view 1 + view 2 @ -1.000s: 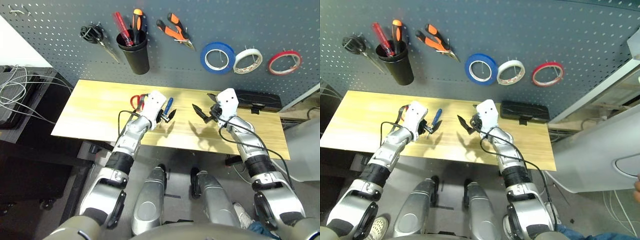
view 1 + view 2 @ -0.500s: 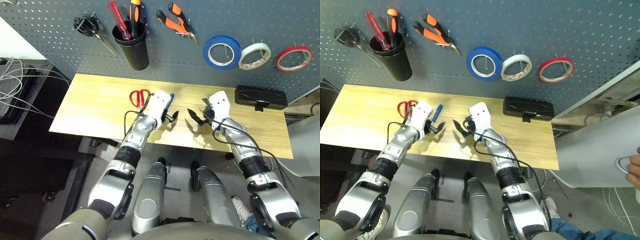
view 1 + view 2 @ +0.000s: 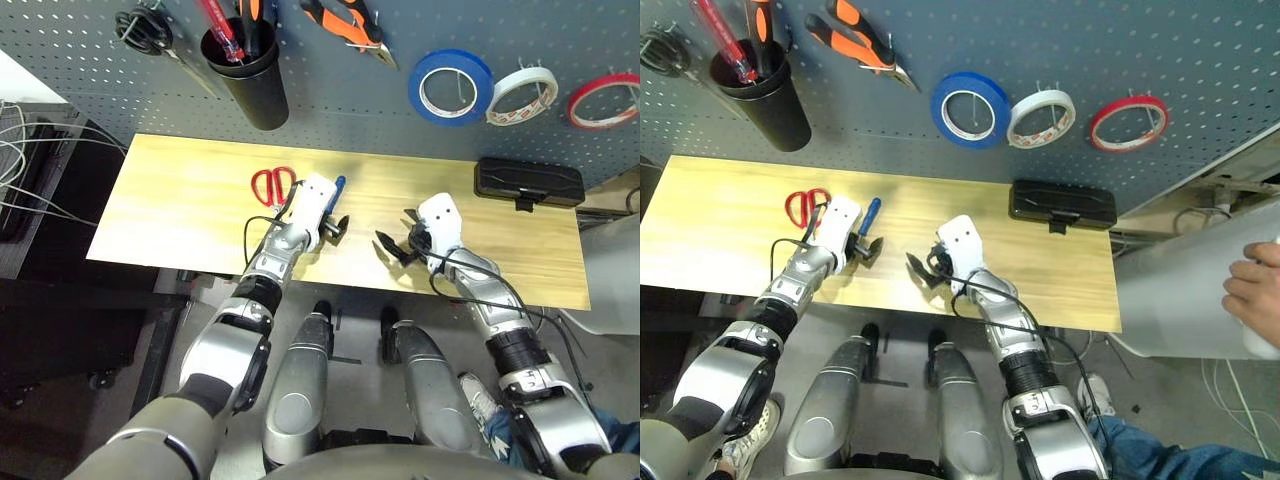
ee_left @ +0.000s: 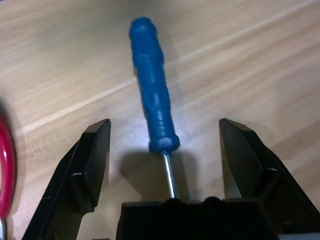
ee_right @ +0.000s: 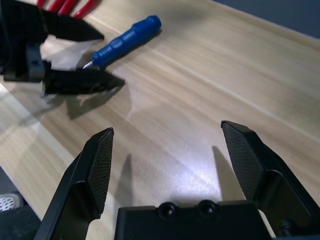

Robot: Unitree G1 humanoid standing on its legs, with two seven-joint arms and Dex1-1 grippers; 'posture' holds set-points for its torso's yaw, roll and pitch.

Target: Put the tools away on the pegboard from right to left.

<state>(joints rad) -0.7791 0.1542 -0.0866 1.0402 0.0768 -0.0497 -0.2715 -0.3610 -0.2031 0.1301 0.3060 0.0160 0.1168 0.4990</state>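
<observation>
The small blue-handled screwdriver (image 4: pixel 151 107) lies flat on the wooden table (image 3: pixel 180 200). My left gripper (image 3: pixel 335 228) is open just above its metal shaft, one finger on each side and touching nothing. The red-handled scissors (image 3: pixel 272 186) lie just left of that hand. My right gripper (image 3: pixel 392 248) hovers open and empty over the table's middle, facing the left gripper (image 5: pixel 75 55). On the pegboard (image 3: pixel 330 100) hang the wide blue tape roll (image 3: pixel 450 86) and the orange-and-black pliers (image 3: pixel 345 22).
A black cup (image 3: pixel 245 75) holding screwdrivers and black-handled scissors (image 3: pixel 140 28) hang at the pegboard's left. White tape (image 3: pixel 522 93) and red tape (image 3: pixel 602 100) hang on its right. A black case (image 3: pixel 528 182) lies at the table's back right. A person's hand (image 3: pixel 1252 290) shows far right.
The head camera has tilted, shifting the whole picture. Both grippers stay open. The right one now sits a little nearer the table's front edge.
</observation>
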